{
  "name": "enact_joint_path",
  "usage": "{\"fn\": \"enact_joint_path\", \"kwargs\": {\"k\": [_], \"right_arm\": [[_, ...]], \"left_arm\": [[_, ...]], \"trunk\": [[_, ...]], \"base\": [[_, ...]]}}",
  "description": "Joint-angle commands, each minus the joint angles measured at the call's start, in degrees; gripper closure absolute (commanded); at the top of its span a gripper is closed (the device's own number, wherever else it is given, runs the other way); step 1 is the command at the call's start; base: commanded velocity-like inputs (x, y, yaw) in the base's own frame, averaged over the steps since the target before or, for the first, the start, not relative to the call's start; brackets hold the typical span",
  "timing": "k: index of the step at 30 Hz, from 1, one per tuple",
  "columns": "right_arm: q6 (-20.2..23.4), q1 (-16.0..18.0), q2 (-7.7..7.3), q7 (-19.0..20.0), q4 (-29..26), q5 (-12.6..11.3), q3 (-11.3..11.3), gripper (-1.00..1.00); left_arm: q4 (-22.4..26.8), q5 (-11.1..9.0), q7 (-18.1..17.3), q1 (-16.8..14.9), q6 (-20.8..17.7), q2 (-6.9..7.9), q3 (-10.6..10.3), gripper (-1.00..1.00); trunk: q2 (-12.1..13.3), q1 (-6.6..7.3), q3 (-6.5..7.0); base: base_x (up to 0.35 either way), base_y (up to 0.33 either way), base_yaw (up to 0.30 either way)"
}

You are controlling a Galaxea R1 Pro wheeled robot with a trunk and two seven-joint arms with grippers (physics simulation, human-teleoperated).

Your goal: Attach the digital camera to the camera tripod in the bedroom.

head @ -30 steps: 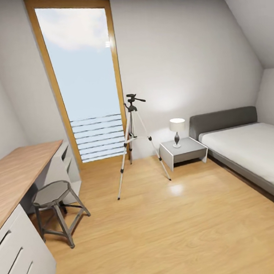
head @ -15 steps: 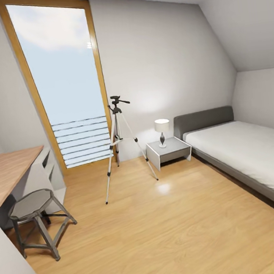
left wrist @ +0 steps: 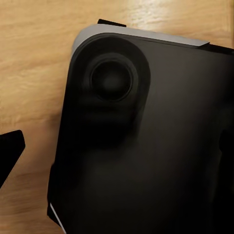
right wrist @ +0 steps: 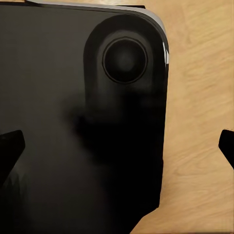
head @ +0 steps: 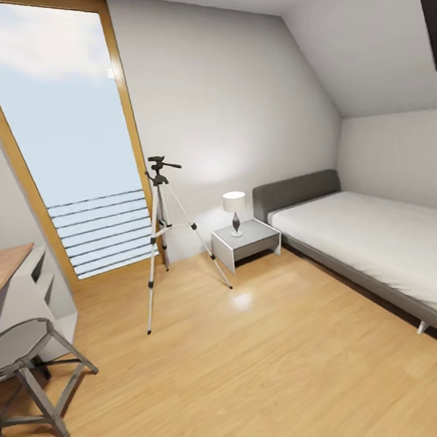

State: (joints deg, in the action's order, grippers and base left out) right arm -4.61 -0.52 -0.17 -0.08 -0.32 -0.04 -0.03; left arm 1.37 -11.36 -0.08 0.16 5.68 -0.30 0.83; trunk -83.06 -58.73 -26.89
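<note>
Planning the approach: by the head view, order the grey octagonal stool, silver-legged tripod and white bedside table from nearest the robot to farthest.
1. Grey octagonal metal-legged stool, low at the left.
2. Silver-legged camera tripod, left of centre by the window.
3. White bedside table, against the far wall beside the bed.

Head camera has swung right, so we're seeing the whole room slide left in frame: the tripod [head: 163,235], nightstand [head: 246,242] and lamp [head: 234,210] all sit further left than a second ago, without moving on the floor themselves. The desk [head: 0,269] is down to a corner at the left edge and the stool [head: 25,366] is partly cut off, while we now get more of the bed [head: 377,244] plus a dark skylight frame [head: 427,4] at top right. The window [head: 60,138] is cropped at the left edge.
</note>
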Motion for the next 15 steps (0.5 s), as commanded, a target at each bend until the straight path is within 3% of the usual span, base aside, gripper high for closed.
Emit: {"fn": "enact_joint_path", "kwargs": {"k": [1,15], "right_arm": [[-0.14,-0.01,0.00,-0.01,-0.03,-0.01,-0.02,-1.00],[-0.14,-0.01,-0.05,-0.01,-0.03,-0.03,-0.05,-1.00]], "left_arm": [[0.04,-0.32,-0.01,0.02,0.12,0.00,0.05,-1.00],[0.04,-0.31,-0.01,0.02,0.12,0.04,0.02,-1.00]], "trunk": [[-0.02,0.00,-0.04],[-0.02,0.00,-0.04]], "base": [[0.000,0.000,-0.242],[0.000,0.000,-0.242]]}}
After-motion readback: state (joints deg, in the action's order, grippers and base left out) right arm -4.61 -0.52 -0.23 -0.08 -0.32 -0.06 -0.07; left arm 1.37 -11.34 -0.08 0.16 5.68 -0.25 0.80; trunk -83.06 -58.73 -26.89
